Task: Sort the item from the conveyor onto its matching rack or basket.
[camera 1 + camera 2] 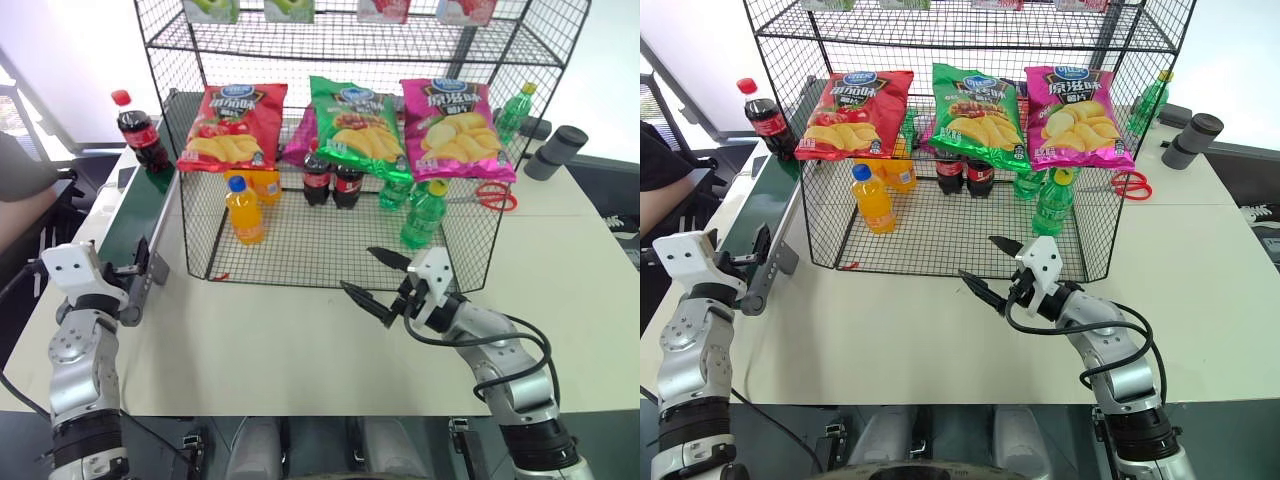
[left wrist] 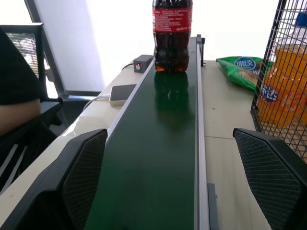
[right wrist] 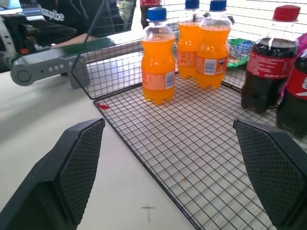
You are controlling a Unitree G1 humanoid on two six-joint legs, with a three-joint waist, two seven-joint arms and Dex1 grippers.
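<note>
small plastic cola bottle (image 1: pixel 140 135) with red cap stands upright on the long dark-green conveyor belt (image 2: pixel 158 158), far end, beside the big black wire-mesh rack (image 1: pixel 300 255). our left pincer (image 2: pixel 168 187) gapes wide at the belt's near end; right pincer (image 1: pixel 375 280) gapes wide over the tabletop (image 1: pixel 260 350), facing the rack.

3 orange soda bottles (image 3: pixel 158 62) and 2 cola bottles (image 3: pixel 266 62) stand on the rack's mesh floor (image 3: pixel 201 143).

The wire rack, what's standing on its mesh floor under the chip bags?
On the wire rack floor: orange soda bottles, two cola bottles and green bottles. The chip bags cover some of their tops.
</note>
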